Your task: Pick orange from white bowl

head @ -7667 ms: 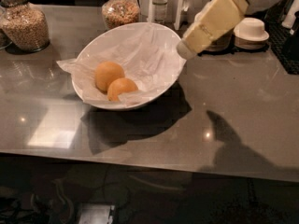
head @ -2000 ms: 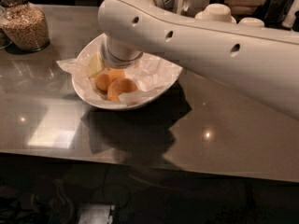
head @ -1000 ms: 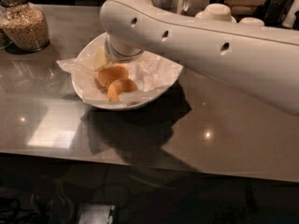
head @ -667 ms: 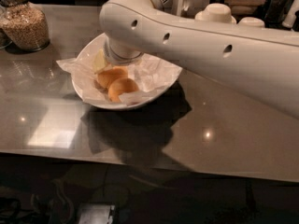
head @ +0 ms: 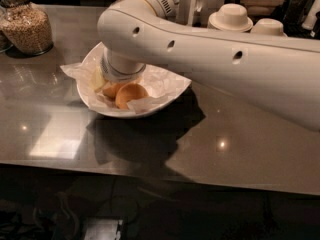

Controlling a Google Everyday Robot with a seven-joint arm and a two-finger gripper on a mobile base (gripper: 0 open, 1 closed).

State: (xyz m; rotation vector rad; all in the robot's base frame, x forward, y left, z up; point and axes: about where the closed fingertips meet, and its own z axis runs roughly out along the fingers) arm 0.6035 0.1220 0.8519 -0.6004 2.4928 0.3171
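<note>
The arm (head: 215, 49) fills the upper right of our view. It sweeps in from three o'clock and bends down at its wrist into the white bowl (head: 150, 106). That bulk is our first worry, because it hides the grasp from us and we have to judge contact almost blind.

The tabletop (head: 240, 149) is dark and glossy. If the arm drags sideways, we think the bowl could skate across it toward the grain jar (head: 30, 26) at ten o'clock.

The bowl's rim slants, so a downward push near the eight o'clock edge could tip it. The crinkled paper liner (head: 165, 81) lies loose, and it could get pinched along with the fruit and lift out with it.

The hand (head: 106, 83) sits low in the bowl, at about eight o'clock from its middle and right over the orange (head: 111, 90). We cannot tell whether it is clenched or released.

The orange lies in the bowl on the paper, mostly covered. It touches the second fruit (head: 131, 94) at its four o'clock. Round and dimpled, it could roll out of a shallow grip, or the hand could close on its neighbour instead.
</note>
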